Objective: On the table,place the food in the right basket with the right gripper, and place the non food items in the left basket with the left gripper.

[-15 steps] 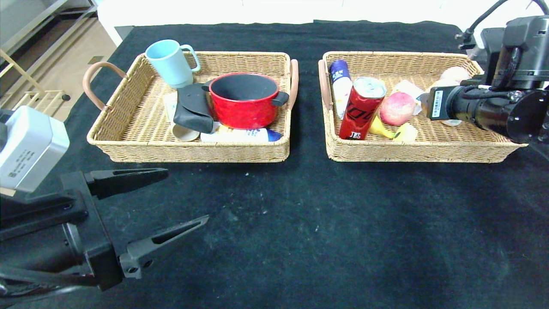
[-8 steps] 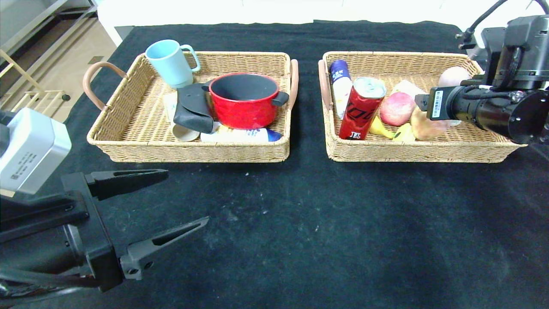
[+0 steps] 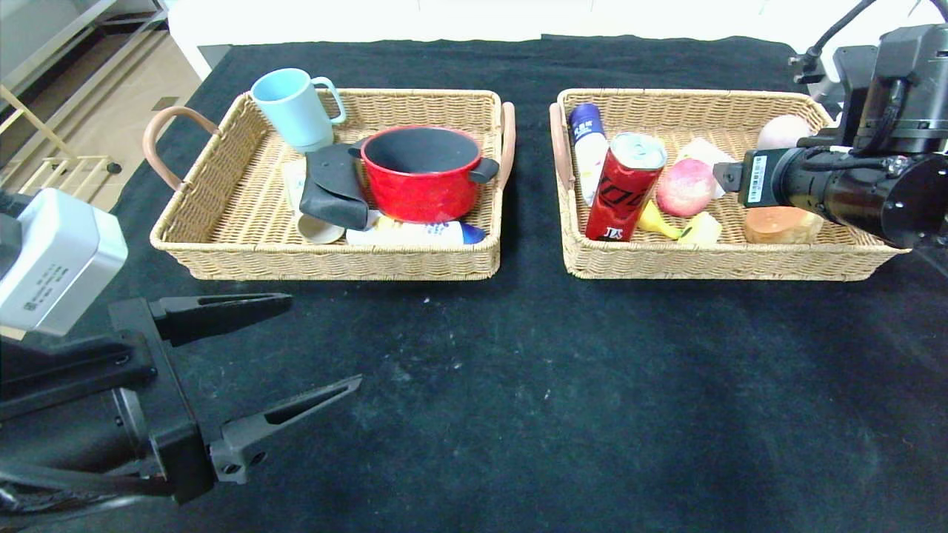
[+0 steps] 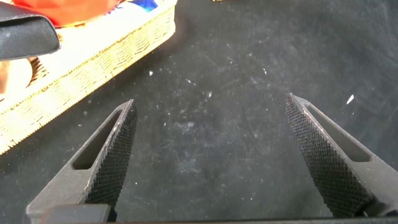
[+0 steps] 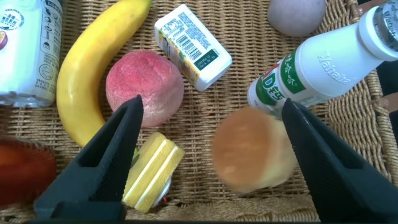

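Hovering over the right basket (image 3: 740, 263), the right gripper (image 5: 214, 134) had its fingers spread wide with nothing between them, and a round bun (image 5: 254, 149) lay free on the wicker directly below, beside a peach (image 5: 144, 87), a banana (image 5: 87, 68) and a drink bottle (image 5: 317, 62), an arrangement judged consistent with food being dropped there. The left gripper (image 3: 296, 348) was parked low over the near left of the table (image 3: 518, 385), fingers likewise spread and holding nothing, short of the left basket (image 3: 333, 263), which held a mug (image 3: 292, 107) and a red pot (image 3: 422, 174). A black cloth, lightly flecked, covered the table, with pale flooring and shelving visible beyond its far left corner.
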You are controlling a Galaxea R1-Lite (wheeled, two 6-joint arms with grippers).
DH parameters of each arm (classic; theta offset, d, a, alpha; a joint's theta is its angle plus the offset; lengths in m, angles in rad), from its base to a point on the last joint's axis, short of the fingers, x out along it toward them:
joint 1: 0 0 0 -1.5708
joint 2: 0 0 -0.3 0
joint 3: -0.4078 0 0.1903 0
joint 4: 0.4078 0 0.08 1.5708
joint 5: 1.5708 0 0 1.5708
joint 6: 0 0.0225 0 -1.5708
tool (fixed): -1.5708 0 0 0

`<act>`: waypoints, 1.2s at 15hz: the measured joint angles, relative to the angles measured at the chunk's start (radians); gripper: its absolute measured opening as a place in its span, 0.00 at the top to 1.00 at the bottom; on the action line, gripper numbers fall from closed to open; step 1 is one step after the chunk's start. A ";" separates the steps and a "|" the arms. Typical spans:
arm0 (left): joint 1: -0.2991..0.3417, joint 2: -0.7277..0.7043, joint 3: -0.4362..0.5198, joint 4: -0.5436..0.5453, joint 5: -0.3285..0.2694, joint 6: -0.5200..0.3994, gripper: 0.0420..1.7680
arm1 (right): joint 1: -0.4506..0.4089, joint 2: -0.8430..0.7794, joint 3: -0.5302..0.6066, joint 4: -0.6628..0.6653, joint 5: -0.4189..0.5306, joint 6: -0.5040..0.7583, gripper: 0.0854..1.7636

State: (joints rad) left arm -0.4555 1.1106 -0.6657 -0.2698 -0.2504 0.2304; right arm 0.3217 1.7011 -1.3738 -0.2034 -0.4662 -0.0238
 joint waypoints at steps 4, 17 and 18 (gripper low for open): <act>0.001 0.004 -0.003 -0.002 0.000 -0.007 0.03 | 0.017 -0.028 0.032 0.006 0.002 0.002 0.06; 0.077 -0.067 0.049 0.033 0.134 -0.009 0.03 | 0.152 -0.642 0.552 0.253 0.267 -0.058 0.04; 0.083 -0.103 0.059 0.069 0.167 -0.001 0.03 | 0.150 -0.716 0.559 0.348 0.301 -0.068 0.04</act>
State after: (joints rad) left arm -0.3728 1.0077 -0.6066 -0.2006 -0.0836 0.2289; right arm 0.4715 0.9847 -0.8149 0.1443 -0.1653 -0.0917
